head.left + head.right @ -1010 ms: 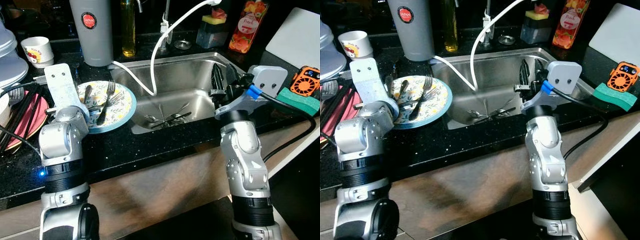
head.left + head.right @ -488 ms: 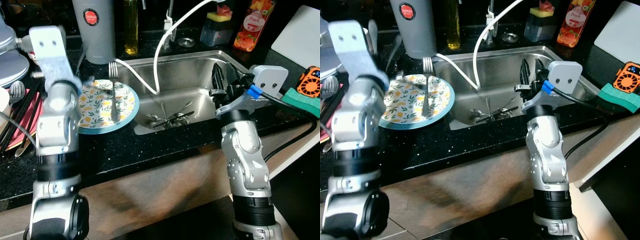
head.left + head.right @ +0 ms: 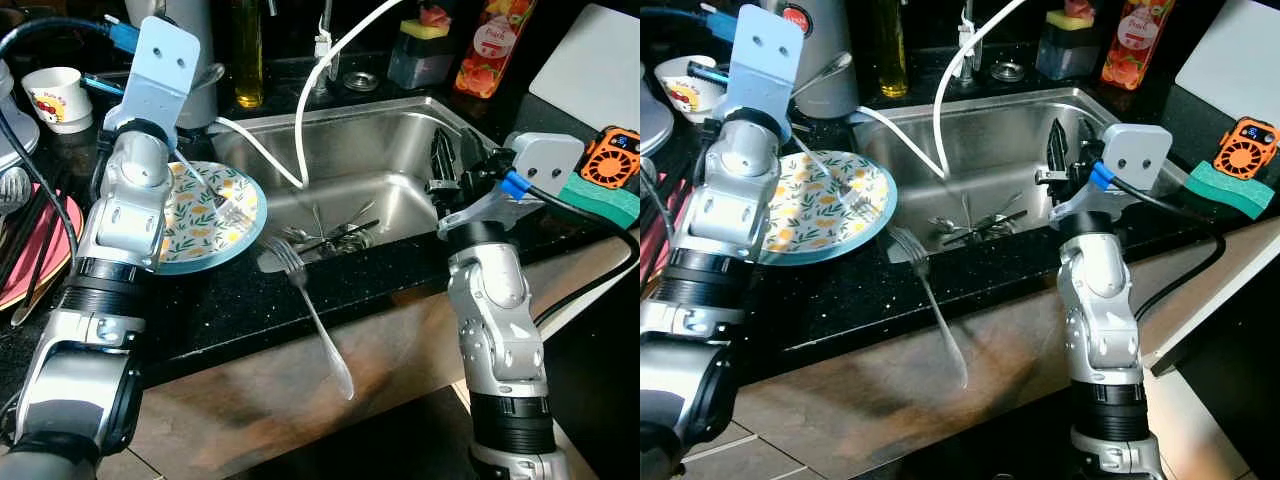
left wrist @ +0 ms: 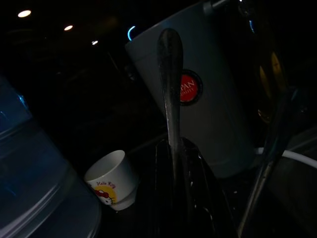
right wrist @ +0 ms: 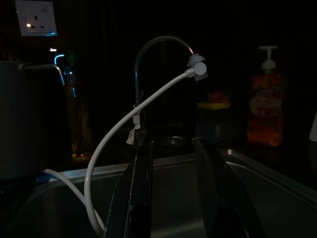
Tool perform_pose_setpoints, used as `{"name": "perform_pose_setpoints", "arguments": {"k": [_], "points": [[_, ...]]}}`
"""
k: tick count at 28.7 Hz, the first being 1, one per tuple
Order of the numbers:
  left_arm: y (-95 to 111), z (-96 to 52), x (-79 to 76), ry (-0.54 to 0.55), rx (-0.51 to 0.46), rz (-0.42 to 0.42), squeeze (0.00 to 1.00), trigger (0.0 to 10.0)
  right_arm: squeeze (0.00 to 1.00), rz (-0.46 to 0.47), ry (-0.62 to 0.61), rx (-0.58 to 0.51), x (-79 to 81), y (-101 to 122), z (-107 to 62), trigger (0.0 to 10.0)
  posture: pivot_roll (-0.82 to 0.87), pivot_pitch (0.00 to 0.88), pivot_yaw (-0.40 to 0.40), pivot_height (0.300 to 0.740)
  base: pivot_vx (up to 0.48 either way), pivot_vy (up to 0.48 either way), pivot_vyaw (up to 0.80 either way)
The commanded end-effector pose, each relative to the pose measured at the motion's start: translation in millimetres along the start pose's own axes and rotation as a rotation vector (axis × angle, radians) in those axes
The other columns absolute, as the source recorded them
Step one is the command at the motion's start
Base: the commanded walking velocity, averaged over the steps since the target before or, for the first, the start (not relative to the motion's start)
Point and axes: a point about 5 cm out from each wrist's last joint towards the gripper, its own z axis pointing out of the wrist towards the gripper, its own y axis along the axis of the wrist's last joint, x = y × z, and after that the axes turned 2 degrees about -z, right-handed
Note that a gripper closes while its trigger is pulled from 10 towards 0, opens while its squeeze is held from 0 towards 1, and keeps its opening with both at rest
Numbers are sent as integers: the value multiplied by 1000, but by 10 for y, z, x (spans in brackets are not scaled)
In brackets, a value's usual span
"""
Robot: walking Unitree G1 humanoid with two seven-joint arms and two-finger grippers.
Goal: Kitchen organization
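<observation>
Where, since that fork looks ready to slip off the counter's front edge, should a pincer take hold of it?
Grip the fork by its slim handle, where it juts past the counter's front edge. That stretch seems to have free space around it, while the tines sit low over the black top. Come from the front, jaws across the handle. The open right pincer looks free for it.

Head stereo pair: high vantage, facing forward and down over black counter (image 3: 230,300) and sink (image 3: 350,150); both eyes share same scene, slight lateral offset. Left wrist camera: close, looking along fingers toward grey canister (image 4: 218,109) and cup (image 4: 111,181). Right wrist camera: low over sink, facing faucet (image 5: 148,54); dark.
</observation>
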Motion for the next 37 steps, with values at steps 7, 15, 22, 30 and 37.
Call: {"name": "perform_pose_setpoints", "arguments": {"k": [7, 15, 22, 30, 37], "points": [[-5, -26, -1, 25, -171, 350, 0, 10000, 0, -3, 4, -2, -13, 27, 15, 10000, 57, 75, -33, 740, 0, 0, 0], [118, 21, 13, 53, -200, 188, 0, 10000, 0, -1, 1, 2, -9, 18, 2, 10000, 57, 75, -33, 740, 0, 0, 0], [197, 92, -63, 0, -114, -199, 0, 10000, 0, -3, -2, -1, -12, 28, 9, 10000, 48, 79, -28, 740, 0, 0, 0], [382, 185, -228, -86, -122, -492, 0, 10000, 0, -6, -8, -1, -19, 31, 3, 10000, 41, 79, -23, 740, 0, 0, 0], [615, 249, -656, -302, -82, -634, 0, 10000, 0, -6, -13, -5, -18, 38, 5, 10000, 35, 79, -12, 740, 0, 0, 0]]}}
